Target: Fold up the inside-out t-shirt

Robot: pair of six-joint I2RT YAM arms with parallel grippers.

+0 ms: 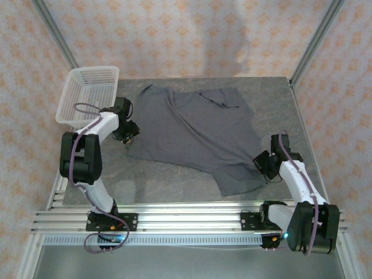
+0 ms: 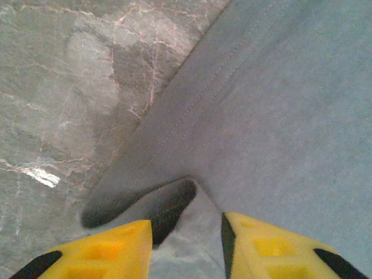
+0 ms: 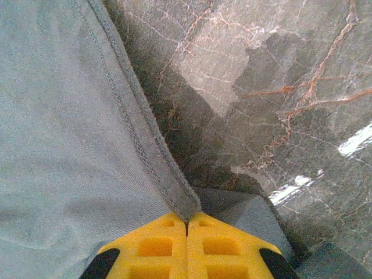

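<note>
Yellow fingers [image 2: 110, 250] of left jaws stand parted, released, astride a raised fold at left edge of the t-shirt [image 1: 197, 136]. T-shirt lies spread across mid worktop [image 1: 163, 183], slate-grey, rumpled. Right jaws clenched, grasping its stitched hem at right edge.

t-shirt [image 1: 192, 133] on table [image 1: 168, 185] centre | basket [image 1: 74, 107] at far-left corner

Soft even light — mild close-up blur
</note>
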